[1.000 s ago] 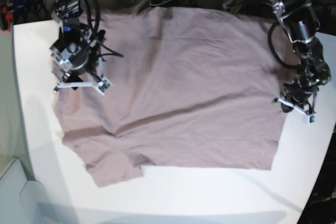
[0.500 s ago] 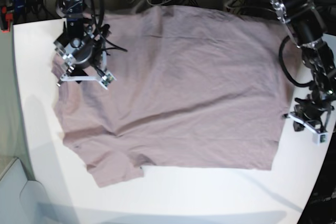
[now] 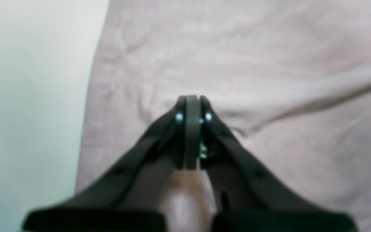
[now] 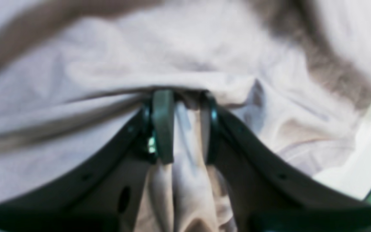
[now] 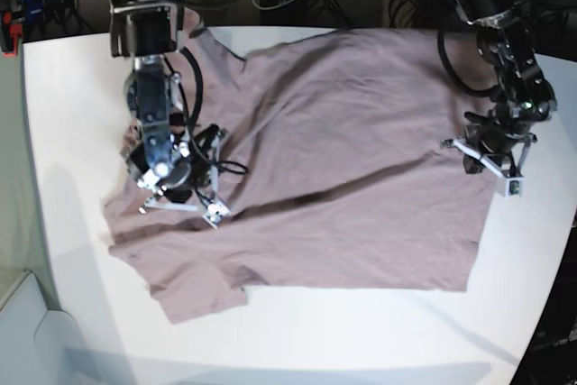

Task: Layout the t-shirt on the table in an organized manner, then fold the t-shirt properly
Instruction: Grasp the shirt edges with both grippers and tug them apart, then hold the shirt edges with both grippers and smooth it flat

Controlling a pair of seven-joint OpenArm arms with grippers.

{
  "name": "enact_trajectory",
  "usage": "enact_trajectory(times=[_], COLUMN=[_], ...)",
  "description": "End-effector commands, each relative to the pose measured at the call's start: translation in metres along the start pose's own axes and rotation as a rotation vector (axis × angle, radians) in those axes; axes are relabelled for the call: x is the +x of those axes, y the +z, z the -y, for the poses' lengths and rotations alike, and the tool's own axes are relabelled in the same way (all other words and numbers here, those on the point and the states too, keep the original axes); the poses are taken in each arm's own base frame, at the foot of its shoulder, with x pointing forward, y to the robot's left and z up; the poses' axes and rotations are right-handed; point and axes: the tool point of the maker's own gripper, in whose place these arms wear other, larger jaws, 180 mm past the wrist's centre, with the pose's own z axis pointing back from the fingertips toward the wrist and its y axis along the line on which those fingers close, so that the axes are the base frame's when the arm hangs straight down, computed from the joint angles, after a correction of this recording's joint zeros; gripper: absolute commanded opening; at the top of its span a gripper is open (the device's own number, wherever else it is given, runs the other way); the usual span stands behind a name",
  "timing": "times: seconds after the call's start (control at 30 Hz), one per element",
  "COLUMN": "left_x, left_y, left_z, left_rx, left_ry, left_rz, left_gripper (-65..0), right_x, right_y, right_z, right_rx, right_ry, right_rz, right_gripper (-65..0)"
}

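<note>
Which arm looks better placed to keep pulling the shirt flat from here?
Right, probably. The right gripper has a bunch of the t-shirt between its jaws, with a taut ridge running from it. The left gripper is shut with no cloth visible between its jaws, over the shirt's edge.

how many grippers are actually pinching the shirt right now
1. The right gripper has a fold of the t-shirt bunched between its fingers. The left gripper is shut empty above the cloth near its edge.
</note>
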Motion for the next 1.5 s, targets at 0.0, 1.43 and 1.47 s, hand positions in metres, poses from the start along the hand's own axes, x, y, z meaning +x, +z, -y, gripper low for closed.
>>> enact_trajectory(times=[0.0,1.43,1.47], left_x=[0.015,0.118,0.119], left_y=[0.002,-0.026,-0.026], left_z=[-0.001,-0.016,-0.016], left_rx=[-0.006,-0.026,-0.027], left_ry=[-0.004,-0.063,-0.063], left_rz=[0.049,0.236,0.239], left_gripper=[-64.9,-64.9,-64.9], right_x=[-0.002,-0.124,-0.120], right_y=[-0.003,0.126,0.126], right_z=[-0.004,-0.003,0.001], right_rx=[0.022,-0.240,-0.248], right_ry=[0.021,0.115,0.115], right_rz=[-0.044,-0.238,-0.227], right_gripper=[-51.8,-52.0,-52.0])
